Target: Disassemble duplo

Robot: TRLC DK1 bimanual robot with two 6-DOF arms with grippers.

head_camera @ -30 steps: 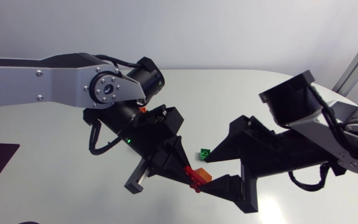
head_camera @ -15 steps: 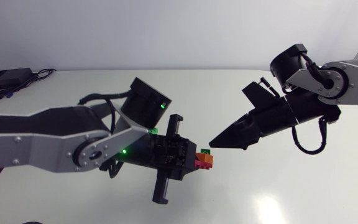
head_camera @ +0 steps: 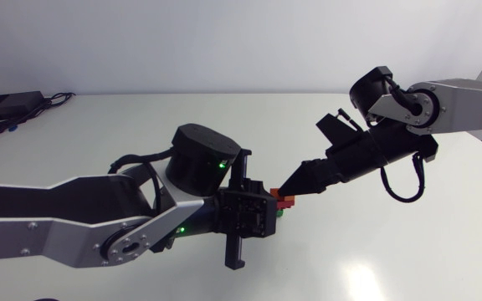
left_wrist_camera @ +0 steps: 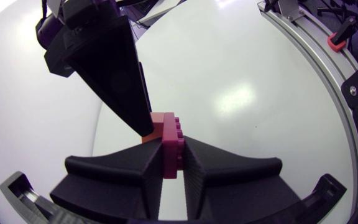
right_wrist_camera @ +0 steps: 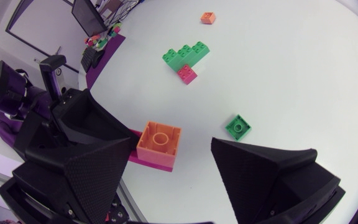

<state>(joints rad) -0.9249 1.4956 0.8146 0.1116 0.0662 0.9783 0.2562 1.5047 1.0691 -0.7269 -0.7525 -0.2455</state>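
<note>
Above the table (head_camera: 408, 251), the left gripper (left_wrist_camera: 171, 163) is clenched on a magenta brick (left_wrist_camera: 170, 134) with an orange brick (right_wrist_camera: 159, 142) stuck on it. The right gripper (right_wrist_camera: 173, 149), spread wide and straddling the orange one, should close squarely on it, then peel away while the left holds firm.

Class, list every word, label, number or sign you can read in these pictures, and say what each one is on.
There is no readable text, number or sign in any view.
orange brick: any marking on the stud is too small to read.
green bricks: the studs are too small to read.
table: no marking shows.
</note>
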